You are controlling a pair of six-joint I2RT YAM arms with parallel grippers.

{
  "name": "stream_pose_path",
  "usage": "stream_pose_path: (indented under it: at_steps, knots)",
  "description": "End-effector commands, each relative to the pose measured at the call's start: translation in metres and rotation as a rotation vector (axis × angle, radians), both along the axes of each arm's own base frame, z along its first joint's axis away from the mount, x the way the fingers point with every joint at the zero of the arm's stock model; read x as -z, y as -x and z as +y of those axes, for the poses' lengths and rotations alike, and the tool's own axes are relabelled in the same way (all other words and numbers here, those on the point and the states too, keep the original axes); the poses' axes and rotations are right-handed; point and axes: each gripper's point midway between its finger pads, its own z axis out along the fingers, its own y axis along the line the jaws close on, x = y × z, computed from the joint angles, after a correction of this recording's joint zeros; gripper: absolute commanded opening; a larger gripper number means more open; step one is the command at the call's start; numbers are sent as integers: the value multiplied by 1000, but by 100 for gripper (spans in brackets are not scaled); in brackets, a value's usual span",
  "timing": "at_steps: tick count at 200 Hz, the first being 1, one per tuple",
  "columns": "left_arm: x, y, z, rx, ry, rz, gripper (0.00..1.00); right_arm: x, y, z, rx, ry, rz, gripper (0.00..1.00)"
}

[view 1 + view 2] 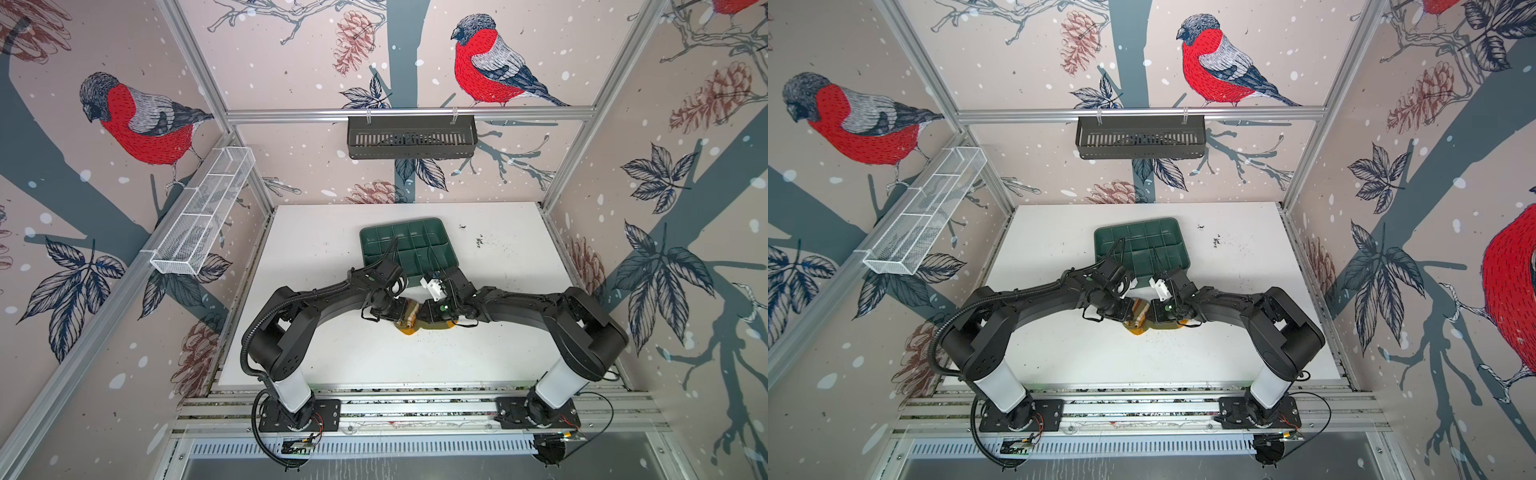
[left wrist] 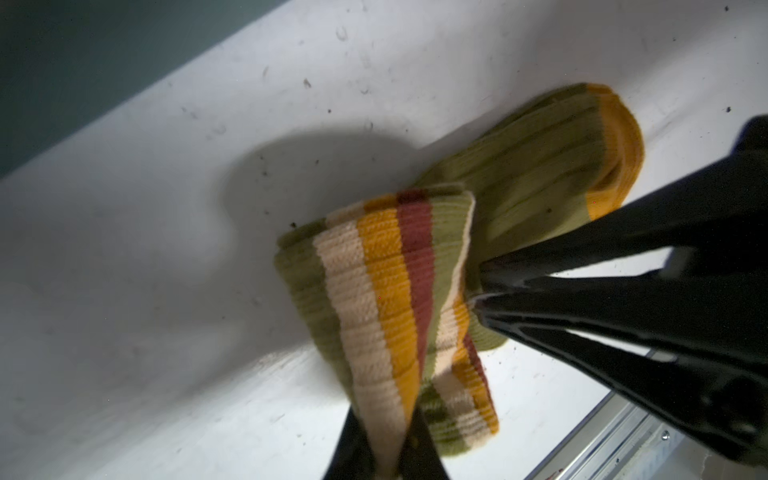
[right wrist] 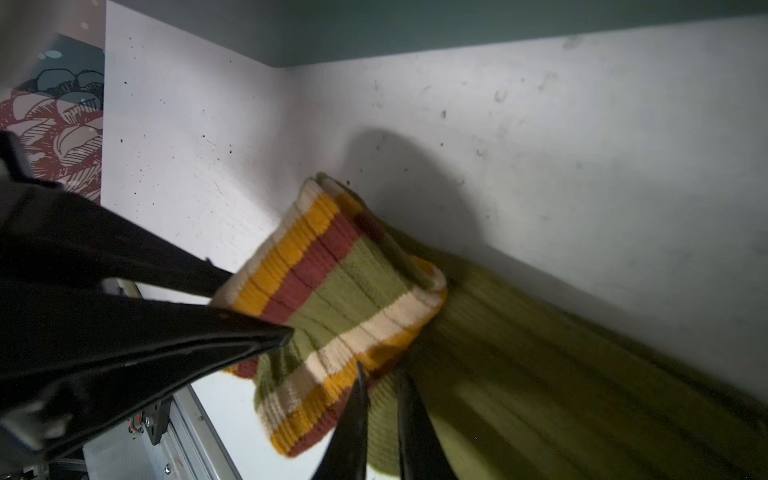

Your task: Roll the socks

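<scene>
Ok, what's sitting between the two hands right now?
Only the socks, their striped cuff bunched between left hand and right hand; clearest in left wrist view.

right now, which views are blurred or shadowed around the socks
Left wrist view: socks fairly sharp at the cuff, soft round shadow on the table. Right wrist view: green sock body smeared by blur, cuff clearer. Both top views: sharp, but arms hide most of them.
</scene>
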Motion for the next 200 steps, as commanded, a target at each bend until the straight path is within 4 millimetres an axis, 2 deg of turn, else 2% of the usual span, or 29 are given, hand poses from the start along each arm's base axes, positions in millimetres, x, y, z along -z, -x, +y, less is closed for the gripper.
stream_pose_path:
  at_steps: [1, 54, 97, 129, 172, 200]
  knots:
    - [-4, 4, 4, 8, -32, 4, 0, 0, -1, 3, 3, -15, -4, 17]
    - [-8, 8, -7, 46, -33, 13, 0, -1, -3, 8, -5, -30, -12, 17]
    - [-20, 7, -16, 60, 6, 2, 11, 2, -4, 10, -6, -32, -7, 16]
    - [-33, 7, -26, 72, 76, -10, 23, 7, -3, 10, -9, -30, 2, 17]
    - [-36, 9, -35, 91, 129, 0, 37, 8, -2, 10, -9, -35, 8, 17]
    - [-38, 10, -39, 95, 154, 1, 37, 10, -2, 9, -8, -32, 12, 16]
